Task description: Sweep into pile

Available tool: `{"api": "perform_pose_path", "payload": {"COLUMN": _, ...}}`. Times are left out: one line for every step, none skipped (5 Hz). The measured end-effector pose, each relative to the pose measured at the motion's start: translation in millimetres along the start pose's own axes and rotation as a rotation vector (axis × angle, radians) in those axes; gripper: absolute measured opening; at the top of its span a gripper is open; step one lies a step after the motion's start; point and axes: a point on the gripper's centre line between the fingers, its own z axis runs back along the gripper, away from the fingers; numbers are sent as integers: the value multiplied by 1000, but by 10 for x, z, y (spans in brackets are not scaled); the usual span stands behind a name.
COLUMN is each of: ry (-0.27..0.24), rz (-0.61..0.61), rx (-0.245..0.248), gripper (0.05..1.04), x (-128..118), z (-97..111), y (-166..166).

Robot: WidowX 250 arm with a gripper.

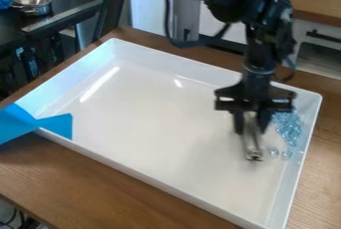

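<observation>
Blue bits [289, 129] lie beside the gripper's [251, 128] metallic tool [252, 146]

No text, label, brand, number or sign can be read anywhere in the frame.
</observation>
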Motion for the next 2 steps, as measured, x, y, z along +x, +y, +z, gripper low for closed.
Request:
{"api": "perform_pose_path", "payload": {"ry": -50, "rz": 43, "rx": 46, "gripper": 375, "x": 67, "z": 204, "y": 343}}
{"api": "perform_pose_path", "payload": {"ry": -80, "rz": 59, "rx": 35, "gripper": 375, "x": 159, "z": 501, "y": 896}}
